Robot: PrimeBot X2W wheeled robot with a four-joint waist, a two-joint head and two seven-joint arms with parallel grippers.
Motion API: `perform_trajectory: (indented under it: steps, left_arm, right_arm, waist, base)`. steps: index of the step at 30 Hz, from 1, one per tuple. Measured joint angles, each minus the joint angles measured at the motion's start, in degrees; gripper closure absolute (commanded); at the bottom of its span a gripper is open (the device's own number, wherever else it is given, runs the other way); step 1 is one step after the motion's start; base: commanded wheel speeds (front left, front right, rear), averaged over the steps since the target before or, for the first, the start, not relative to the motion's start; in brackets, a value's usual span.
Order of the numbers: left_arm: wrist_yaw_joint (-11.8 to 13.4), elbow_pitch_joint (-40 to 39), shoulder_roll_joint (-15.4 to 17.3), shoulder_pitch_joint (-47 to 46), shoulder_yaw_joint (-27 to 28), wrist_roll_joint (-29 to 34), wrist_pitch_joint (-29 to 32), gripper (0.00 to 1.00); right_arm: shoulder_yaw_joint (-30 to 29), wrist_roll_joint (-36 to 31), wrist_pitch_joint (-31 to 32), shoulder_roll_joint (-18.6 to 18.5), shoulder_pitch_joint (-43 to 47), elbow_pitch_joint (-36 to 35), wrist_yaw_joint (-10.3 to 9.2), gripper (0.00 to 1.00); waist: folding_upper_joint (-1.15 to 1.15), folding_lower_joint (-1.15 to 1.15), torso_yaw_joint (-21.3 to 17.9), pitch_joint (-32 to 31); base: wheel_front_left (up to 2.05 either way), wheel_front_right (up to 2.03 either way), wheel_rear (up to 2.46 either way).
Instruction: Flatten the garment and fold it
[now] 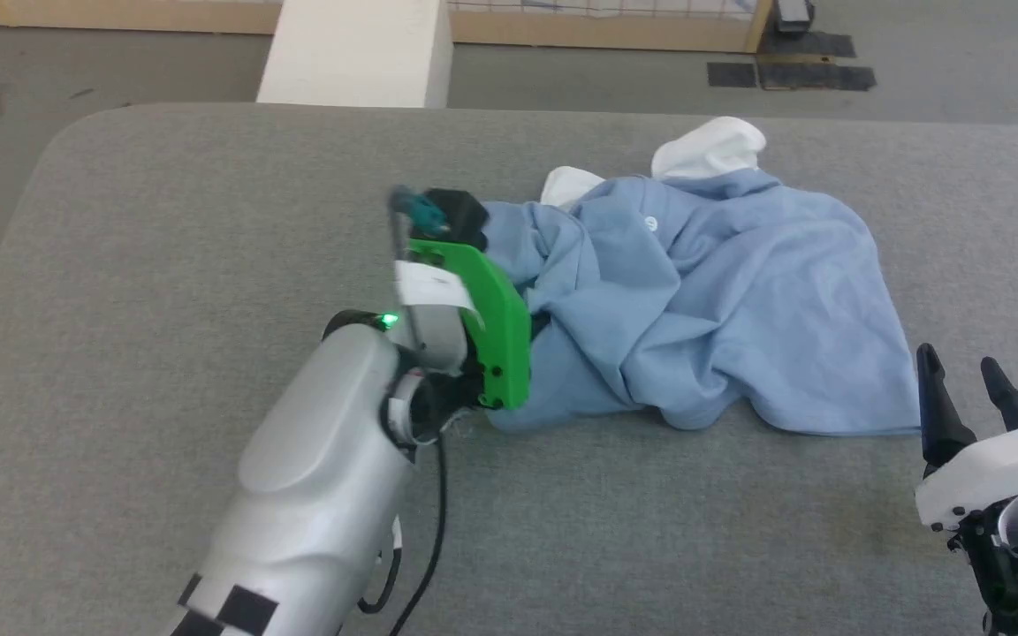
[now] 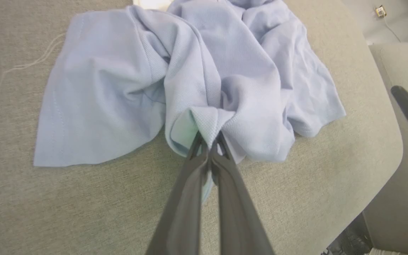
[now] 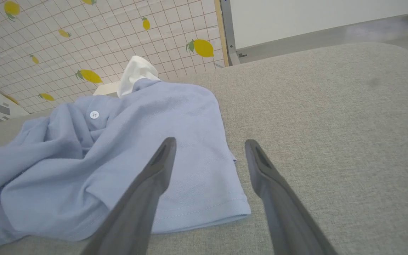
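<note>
Flattening has barely begun. On the table (image 1: pixel 164 221) the shirt (image 1: pixel 721 291) lies crumpled toward the far edge, right of centre. The left gripper (image 2: pixel 210 140) pinches a fold on its left side. The right gripper (image 1: pixel 958 358), spread and empty, should probably take the nearby hem corner. The shirt is soft blue knit with a white collar (image 1: pixel 712 146) and one button (image 3: pixel 94 114) showing.

Bright even light, prob. overhead, soft shadows under garment (image 1: pixel 739 300), wrist views bent at edges, left hand (image 2: pixel 210 140) blurry close-up

Grey tbl (image 1: pixel 164 221), white pillar (image 1: pixel 359 53), lemon-print wall (image 3: pixel 101 35)
</note>
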Motion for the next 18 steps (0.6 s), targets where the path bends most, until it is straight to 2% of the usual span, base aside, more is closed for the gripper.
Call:
perform_trajectory:
  steps: [5, 10, 13, 18]
  left_arm:
    - [2.1, -7.4, 2.4, 6.0, 6.2, -4.2, -3.5, 1.0]
    - [6.3, -13.6, 6.2, 18.2, 11.6, -7.1, -4.7, 1.0]
    - [9.1, -15.4, 7.2, 26.7, 14.7, -9.5, -5.4, 1.0]
    - [11.6, -16.8, 7.2, 35.3, 17.7, -12.6, -6.3, 1.0]
  right_arm:
    - [-0.4, -0.3, 0.2, 0.0, 0.1, 0.2, 0.0, 0.0]
    - [0.1, -0.4, 0.5, 0.0, 0.1, 0.4, 0.0, 0.0]
    - [0.5, -0.4, 0.8, 0.1, 0.1, 0.5, 0.0, 0.0]
    - [0.6, -0.5, 1.3, 0.1, 0.0, 0.5, 0.0, 0.0]
  waist:
    - [0.0, 0.0, 2.4, -0.8]
    - [0.0, 0.0, 4.8, -1.3]
    - [0.0, 0.0, 6.0, -1.3]
    - [0.0, 0.0, 7.3, -0.6]
  base:
    - [0.0, 0.0, 0.0]
    - [0.0, 0.0, 0.0]
    - [0.0, 0.0, 0.0]
    - [0.0, 0.0, 0.0]
